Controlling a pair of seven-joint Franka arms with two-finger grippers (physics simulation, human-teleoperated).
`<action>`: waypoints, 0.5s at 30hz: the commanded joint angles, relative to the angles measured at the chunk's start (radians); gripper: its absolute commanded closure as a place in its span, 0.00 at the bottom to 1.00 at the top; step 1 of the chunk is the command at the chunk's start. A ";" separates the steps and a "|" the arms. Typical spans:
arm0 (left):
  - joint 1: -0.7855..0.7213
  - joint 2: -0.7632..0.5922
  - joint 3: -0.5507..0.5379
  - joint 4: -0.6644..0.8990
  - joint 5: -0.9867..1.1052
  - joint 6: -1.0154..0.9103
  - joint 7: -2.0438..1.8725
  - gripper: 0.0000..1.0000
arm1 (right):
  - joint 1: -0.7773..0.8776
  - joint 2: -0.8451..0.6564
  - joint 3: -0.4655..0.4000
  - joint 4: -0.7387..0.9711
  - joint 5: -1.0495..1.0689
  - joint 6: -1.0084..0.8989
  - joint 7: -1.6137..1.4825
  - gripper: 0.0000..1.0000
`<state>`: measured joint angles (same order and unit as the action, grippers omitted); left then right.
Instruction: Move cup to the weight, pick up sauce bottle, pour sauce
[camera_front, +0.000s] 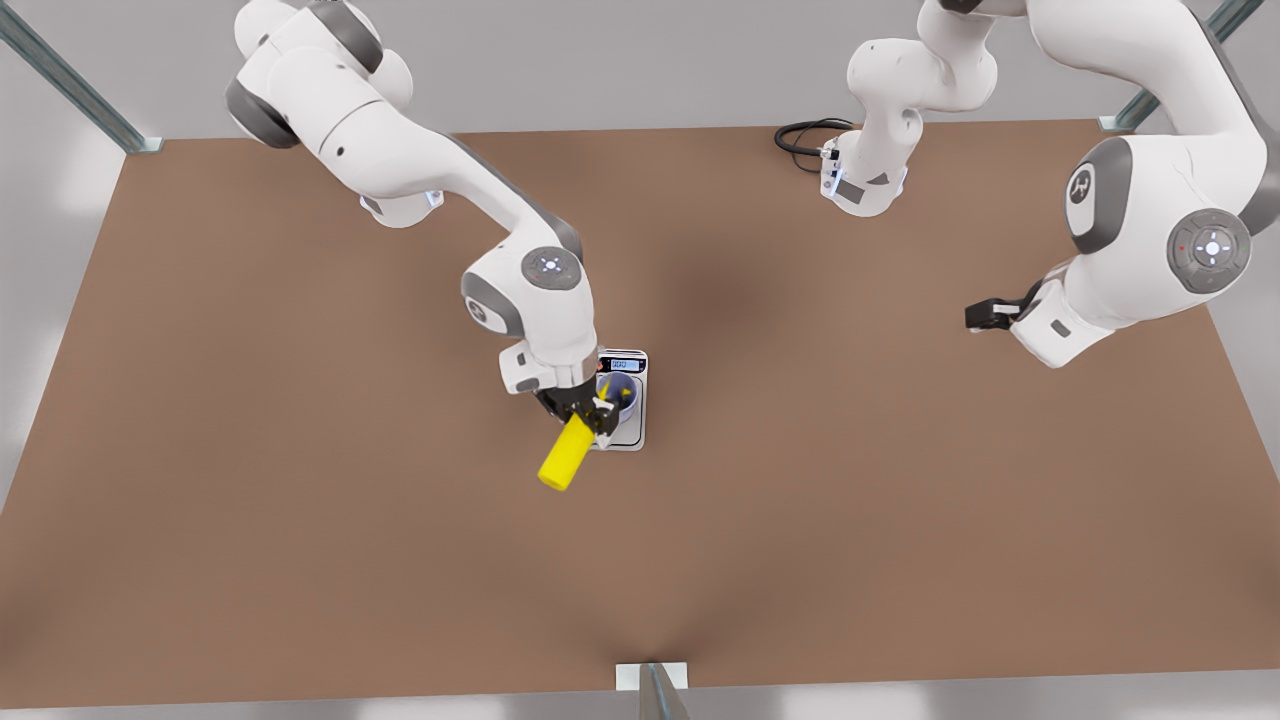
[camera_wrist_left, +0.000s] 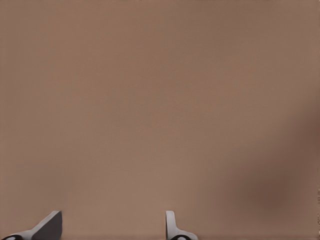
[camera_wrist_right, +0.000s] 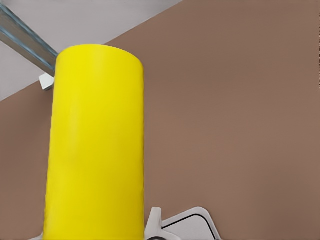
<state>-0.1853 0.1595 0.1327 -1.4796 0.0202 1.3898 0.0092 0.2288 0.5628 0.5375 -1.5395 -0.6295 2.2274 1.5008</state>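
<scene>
Your right gripper (camera_front: 590, 412) is at the middle of the brown table (camera_front: 300, 450), clenched around the yellow sauce bottle (camera_front: 565, 455). The bottle is tipped over, its flat base pointing toward the near edge of the table and its nozzle end angled down into the cup (camera_front: 622, 392). In the right wrist view the bottle's yellow body (camera_wrist_right: 95, 145) rises from between the fingers, with one pale fingertip (camera_wrist_right: 154, 222) pressed against its side.

The lavender-blue cup stands upright on the plate of the weight (camera_front: 632, 432), a small silver-grey digital scale. Its lit display strip sits at the far end, just beyond the cup. A corner of the scale (camera_wrist_right: 192, 225) also shows in the right wrist view, beside the bottle.

Your left gripper (camera_front: 985, 315) waits well apart from all this, toward the front view's right, held above bare table. In the left wrist view its two dark fingertips (camera_wrist_left: 47, 226) stand apart with nothing between them, so the jaws are released.

A black cable (camera_front: 805, 135) lies coiled at the far edge of the table, beside the base of that arm.
</scene>
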 joint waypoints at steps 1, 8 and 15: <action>0.000 0.000 0.001 -0.001 -0.006 -0.002 0.000 0.00 | 0.001 0.002 -0.002 -0.004 -0.001 0.049 0.002 0.78; 0.000 0.012 0.004 0.001 -0.006 0.002 -0.002 0.00 | 0.038 0.026 -0.005 -0.057 -0.252 0.044 0.107 0.78; 0.000 0.011 0.004 0.001 -0.006 0.000 -0.003 0.00 | 0.061 0.072 -0.008 -0.071 -0.483 -0.008 0.131 0.79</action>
<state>-0.1856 0.1703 0.1365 -1.4774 0.0138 1.3898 0.0053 0.2893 0.6349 0.5323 -1.6104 -1.1095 2.1667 1.6280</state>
